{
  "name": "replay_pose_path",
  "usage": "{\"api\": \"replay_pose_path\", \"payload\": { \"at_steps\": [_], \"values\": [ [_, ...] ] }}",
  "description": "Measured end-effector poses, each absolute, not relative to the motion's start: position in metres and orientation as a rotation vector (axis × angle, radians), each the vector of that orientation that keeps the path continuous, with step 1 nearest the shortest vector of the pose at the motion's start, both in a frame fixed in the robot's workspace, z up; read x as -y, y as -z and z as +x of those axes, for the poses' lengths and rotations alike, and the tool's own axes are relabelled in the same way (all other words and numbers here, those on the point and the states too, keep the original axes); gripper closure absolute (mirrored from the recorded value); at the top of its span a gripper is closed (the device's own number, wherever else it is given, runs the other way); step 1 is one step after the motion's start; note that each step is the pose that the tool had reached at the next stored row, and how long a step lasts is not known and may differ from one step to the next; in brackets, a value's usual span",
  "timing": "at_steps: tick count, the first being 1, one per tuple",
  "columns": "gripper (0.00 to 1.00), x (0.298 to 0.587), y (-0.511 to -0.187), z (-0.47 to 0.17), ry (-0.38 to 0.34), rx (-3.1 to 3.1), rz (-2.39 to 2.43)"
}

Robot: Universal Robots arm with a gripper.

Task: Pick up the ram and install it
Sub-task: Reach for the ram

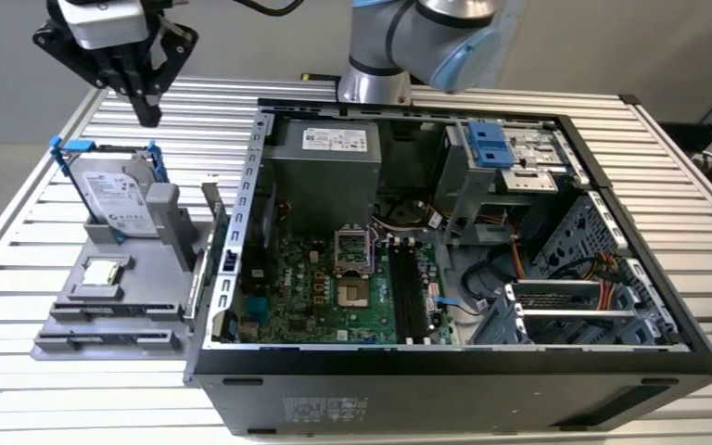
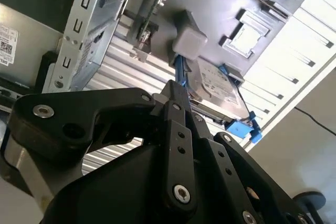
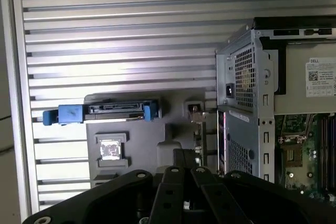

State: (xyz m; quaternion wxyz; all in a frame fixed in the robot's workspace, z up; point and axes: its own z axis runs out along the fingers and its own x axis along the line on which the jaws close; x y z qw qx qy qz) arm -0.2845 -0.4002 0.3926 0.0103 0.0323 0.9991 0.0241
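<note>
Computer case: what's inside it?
A green motherboard with long black slots, a grey power supply and cables. Whatever lies beneath the metal drive cage is covered.

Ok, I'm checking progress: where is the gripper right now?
At the exterior view's upper left, the gripper hangs over the slatted table, close to the upright hard drive in its blue frame and outside the computer case.

Slatted table (image 1: pixel 208 111) with computer case (image 1: pixel 455 389), grey fixture (image 1: pixel 108 338)
</note>
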Motion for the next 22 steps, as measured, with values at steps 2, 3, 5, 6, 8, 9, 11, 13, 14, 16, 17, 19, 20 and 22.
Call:
{"api": "replay_pose_path", "payload": {
  "at_steps": [2,3,5,6,8,9,11,13,14,16,17,19,20,22],
  "values": [
    [1.0,0.401,-0.393,-0.292,-0.075,-3.118,0.101],
    [1.0,0.401,-0.393,-0.296,-0.075,-3.118,0.101],
    [1.0,0.401,-0.393,-0.302,-0.075,-3.118,0.1],
    [1.0,0.402,-0.393,-0.305,-0.075,-3.119,0.1],
    [1.0,0.402,-0.393,-0.312,-0.075,-3.118,0.1],
    [1.0,0.402,-0.393,-0.315,-0.075,-3.118,0.1],
    [1.0,0.403,-0.393,-0.321,-0.075,-3.119,0.1],
    [1.0,0.403,-0.393,-0.326,-0.075,-3.119,0.098],
    [1.0,0.403,-0.393,-0.329,-0.075,-3.119,0.098],
    [1.0,0.403,-0.393,-0.333,-0.075,-3.119,0.096],
    [1.0,0.403,-0.393,-0.335,-0.075,-3.119,0.094],
    [1.0,0.403,-0.393,-0.338,-0.075,-3.119,0.089],
    [1.0,0.403,-0.393,-0.338,-0.075,-3.119,0.089],
    [1.0,0.403,-0.393,-0.338,-0.075,-3.119,0.089]
  ]
}}
